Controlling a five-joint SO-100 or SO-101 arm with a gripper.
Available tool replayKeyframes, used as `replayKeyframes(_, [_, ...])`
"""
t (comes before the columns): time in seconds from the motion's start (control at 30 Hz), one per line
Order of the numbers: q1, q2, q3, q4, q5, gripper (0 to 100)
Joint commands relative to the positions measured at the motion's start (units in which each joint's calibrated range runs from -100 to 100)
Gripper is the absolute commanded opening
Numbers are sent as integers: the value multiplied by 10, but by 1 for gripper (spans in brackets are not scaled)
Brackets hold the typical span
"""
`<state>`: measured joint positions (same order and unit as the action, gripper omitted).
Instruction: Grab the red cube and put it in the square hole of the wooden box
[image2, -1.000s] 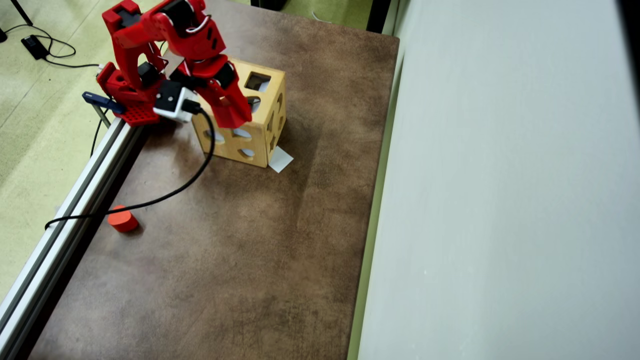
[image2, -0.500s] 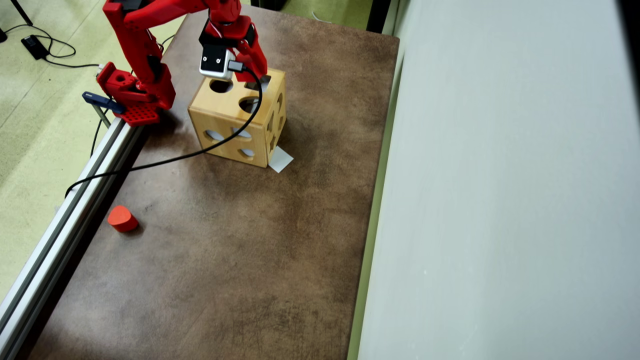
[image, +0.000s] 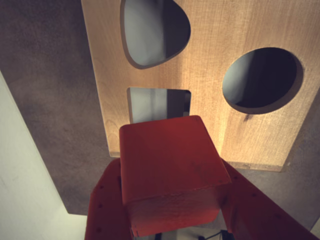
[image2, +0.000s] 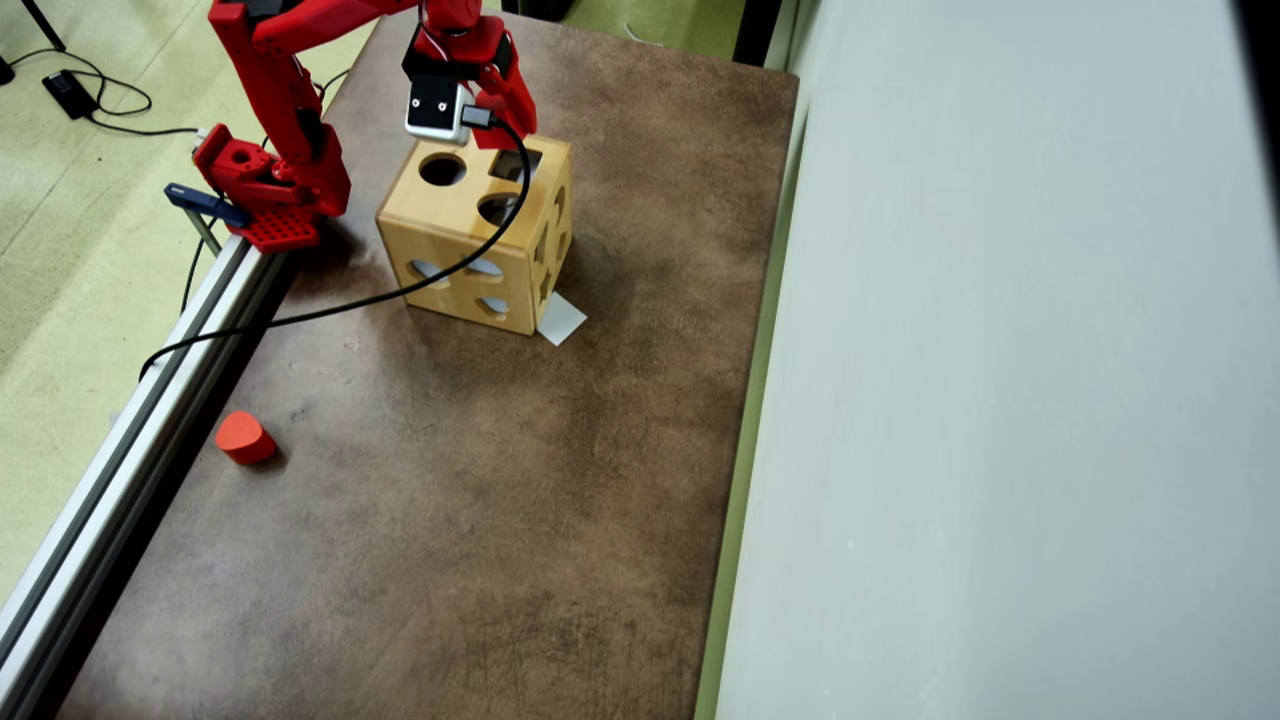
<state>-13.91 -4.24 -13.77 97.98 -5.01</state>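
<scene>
In the wrist view the red cube (image: 170, 165) fills the lower middle, clamped between the two red fingers of my gripper (image: 172, 200), which is shut on it. Just beyond the cube's far edge is the square hole (image: 157, 105) in the top face of the wooden box (image: 220, 50). The cube hangs above the box's edge, beside the hole rather than in it. From overhead, the gripper (image2: 492, 125) hovers over the far edge of the wooden box (image2: 455, 250), next to the square hole (image2: 515, 165). There I cannot tell the cube apart from the red fingers.
The box top also has a round hole (image: 262, 77) and a teardrop opening (image: 152, 30). An orange-red rounded block (image2: 245, 438) lies near the aluminium rail (image2: 130, 450). The black camera cable (image2: 330, 310) drapes over the box. A white paper scrap (image2: 560, 320) pokes out from under the box, and a grey wall (image2: 1000, 400) borders the table's right.
The arm has swung from the box's near-left side up over its top to the far edge. In the last half second it shifted only slightly further back.
</scene>
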Motion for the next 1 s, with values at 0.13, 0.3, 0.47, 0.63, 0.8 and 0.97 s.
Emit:
replayKeyframes(0.13, [4,-11,-5,2,-1,2])
replayKeyframes(0.3, [5,27,-13,2,-1,2])
replayKeyframes(0.47, [5,46,-13,2,0,2])
replayKeyframes(0.63, [5,61,-13,-1,3,2])
replayKeyframes(0.8, [4,64,-9,-30,2,2])
replayKeyframes(0.97, [4,64,-7,-30,0,2])
